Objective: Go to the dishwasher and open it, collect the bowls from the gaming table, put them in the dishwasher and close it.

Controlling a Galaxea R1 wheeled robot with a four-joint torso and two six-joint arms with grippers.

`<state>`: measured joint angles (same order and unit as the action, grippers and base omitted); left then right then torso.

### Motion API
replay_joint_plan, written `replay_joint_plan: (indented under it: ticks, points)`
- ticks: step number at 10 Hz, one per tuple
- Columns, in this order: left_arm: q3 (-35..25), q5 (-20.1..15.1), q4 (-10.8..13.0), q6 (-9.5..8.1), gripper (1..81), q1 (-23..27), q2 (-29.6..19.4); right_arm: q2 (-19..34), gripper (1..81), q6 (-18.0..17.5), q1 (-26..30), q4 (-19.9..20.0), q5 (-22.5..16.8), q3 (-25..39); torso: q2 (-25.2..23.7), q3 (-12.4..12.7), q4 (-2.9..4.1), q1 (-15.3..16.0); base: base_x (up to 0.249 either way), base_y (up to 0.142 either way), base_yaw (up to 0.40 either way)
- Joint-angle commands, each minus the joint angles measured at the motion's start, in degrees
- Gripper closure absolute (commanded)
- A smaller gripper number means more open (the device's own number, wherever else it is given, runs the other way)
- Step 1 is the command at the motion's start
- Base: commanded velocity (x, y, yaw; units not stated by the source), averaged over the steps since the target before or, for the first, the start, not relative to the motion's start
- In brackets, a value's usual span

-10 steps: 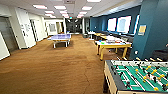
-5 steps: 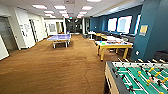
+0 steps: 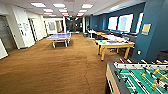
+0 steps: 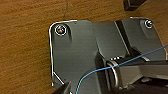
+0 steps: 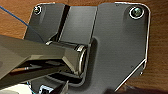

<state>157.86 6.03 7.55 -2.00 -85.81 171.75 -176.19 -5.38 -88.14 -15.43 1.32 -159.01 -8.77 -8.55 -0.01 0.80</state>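
Note:
The gaming table (image 3: 117,45), white-topped with a yellow rim and legs, stands at mid-distance on the right of the head view. A small lime-green bowl (image 3: 103,42) sits near its left end. Other small coloured things on the top are too blurred to tell apart. The dishwasher is out of view. In both wrist views the brown floor passes beneath the robot's own dark plates.
A table-football table (image 3: 140,77) with a green field fills the near right corner. A blue table-tennis table (image 3: 60,37) stands far left of centre. A blue pillar (image 3: 155,30) rises at the right, with more tables (image 3: 100,33) behind. Brown floor (image 3: 55,67) stretches ahead.
The whole head picture has shifted slightly, so the camera has moved. The gaming table sits a touch further right. Nothing in the room itself has moved.

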Motion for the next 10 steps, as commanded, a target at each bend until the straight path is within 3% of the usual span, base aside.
replay_joint_plan:
  ticks: [1,10]
  points:
    - [0.17,-2.25,-0.16,-0.2,1.0,3.14,-0.62,-0.15,1.0,0.01,3.18,-0.04,-2.63,0.29,-0.02,0.0,0.0,-0.02,0.127,0.0,0.0]
    - [0.17,-2.26,-0.08,-0.2,1.0,3.14,-0.44,-0.15,1.0,0.01,3.1,-0.04,-2.63,0.12,-0.05,0.0,0.0,-0.11,0.129,0.0,0.0]
